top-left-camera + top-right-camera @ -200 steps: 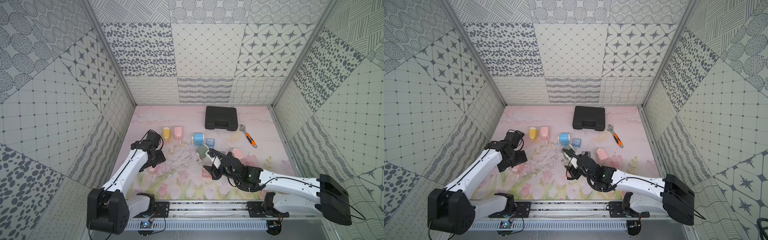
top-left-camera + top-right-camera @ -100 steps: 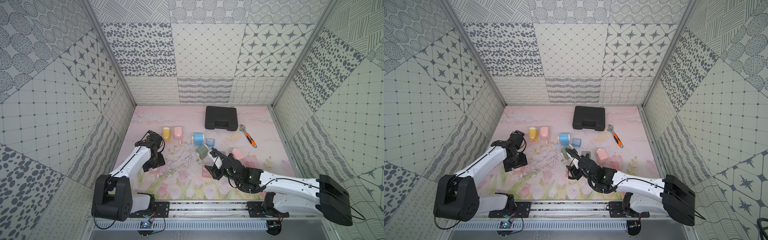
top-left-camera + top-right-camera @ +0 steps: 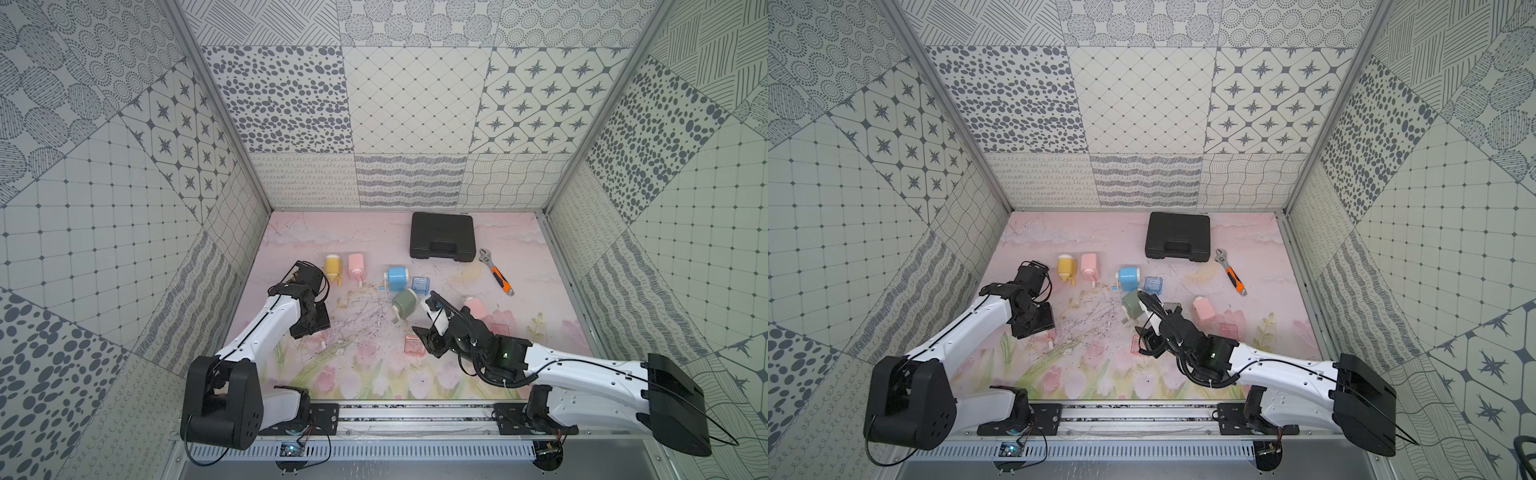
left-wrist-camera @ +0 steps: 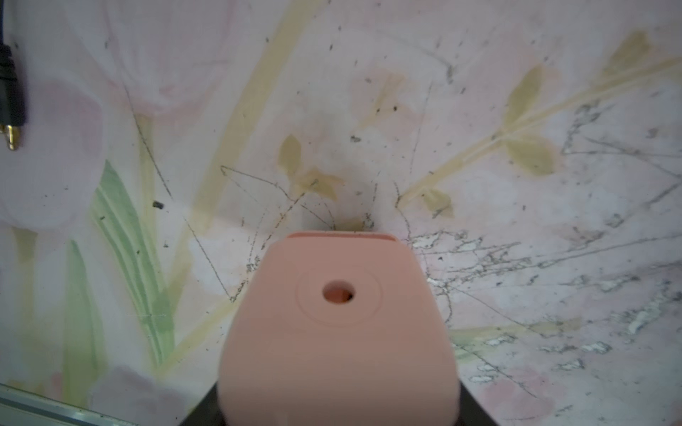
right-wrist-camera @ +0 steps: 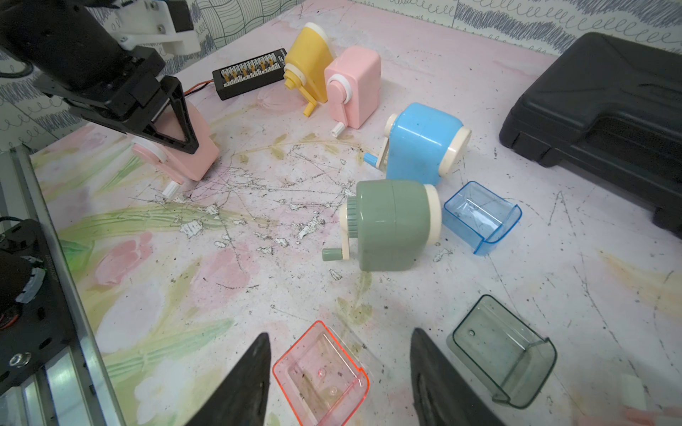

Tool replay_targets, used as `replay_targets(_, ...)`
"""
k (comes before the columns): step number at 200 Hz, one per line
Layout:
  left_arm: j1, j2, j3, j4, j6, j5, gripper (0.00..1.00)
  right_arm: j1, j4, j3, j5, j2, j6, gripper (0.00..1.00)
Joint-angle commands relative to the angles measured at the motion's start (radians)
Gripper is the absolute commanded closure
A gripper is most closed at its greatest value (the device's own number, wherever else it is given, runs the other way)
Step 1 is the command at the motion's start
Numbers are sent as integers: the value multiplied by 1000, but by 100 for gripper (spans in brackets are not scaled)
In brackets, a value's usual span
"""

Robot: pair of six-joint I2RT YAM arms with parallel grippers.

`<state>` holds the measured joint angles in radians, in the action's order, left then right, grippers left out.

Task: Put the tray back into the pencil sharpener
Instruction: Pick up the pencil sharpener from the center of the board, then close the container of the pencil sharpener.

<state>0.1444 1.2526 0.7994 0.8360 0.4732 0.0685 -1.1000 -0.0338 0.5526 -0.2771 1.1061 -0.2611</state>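
early yet — left gripper (image 5: 184,140) clamped on the pink plastic pencil sharpener (image 5: 201,158); right gripper (image 5: 339,333) jaws apart in the air near the clear red plastic tray (image 5: 321,372) — not yet lifted or inserted.

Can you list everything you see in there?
yellow sharpener: one, yellow, back left.
pink sharpeners: three, pink; beside yellow, far right, in left gripper.
blue sharpener: one, blue, middle.
green sharpener: one, green, middle.
blue tray: one, blue, beside blue sharpener.
grey-green tray: one, grey-green, beside the right gripper.
red trays: two, clear red; on the table near right gripper, far right.
case: one, black, back.
wrench: one, orange handle, right of case.
connector board: one, black, back left.
left gripper: black, shut on a pink sharpener.
right gripper: black, open.
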Motion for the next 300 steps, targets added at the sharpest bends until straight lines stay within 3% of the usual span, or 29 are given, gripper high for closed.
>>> replay_targets(1, 20, -104, 22, -100, -145, -122, 74, -5, 33, -8, -74, -54, -141, 40)
replay_targets(47, 145, -250, 52, -252, -480, -268, 80, 13, 302, -8, -243, -146, -569, 46)
replay_targets(108, 470, -186, 78, -76, -1099, -264, 81, 113, 397, -60, -59, -183, -811, 48)
replay_targets(138, 578, -107, 107, 6, -1286, -266, 83, 124, 353, -88, 4, -165, -867, 50)
replay_targets(175, 666, 16, 114, -3, -1394, -189, 81, 125, 319, -58, 78, -80, -868, 51)
replay_targets(233, 707, 158, 125, -62, -1378, -94, 73, 136, 214, -57, 164, 9, -870, 52)
replay_targets(272, 707, 186, 106, -129, -1374, -106, 50, 156, 160, -70, 205, 29, -869, 52)
replay_targets(300, 706, 198, 89, -153, -1378, -117, 42, 165, 142, -65, 221, 48, -868, 52)
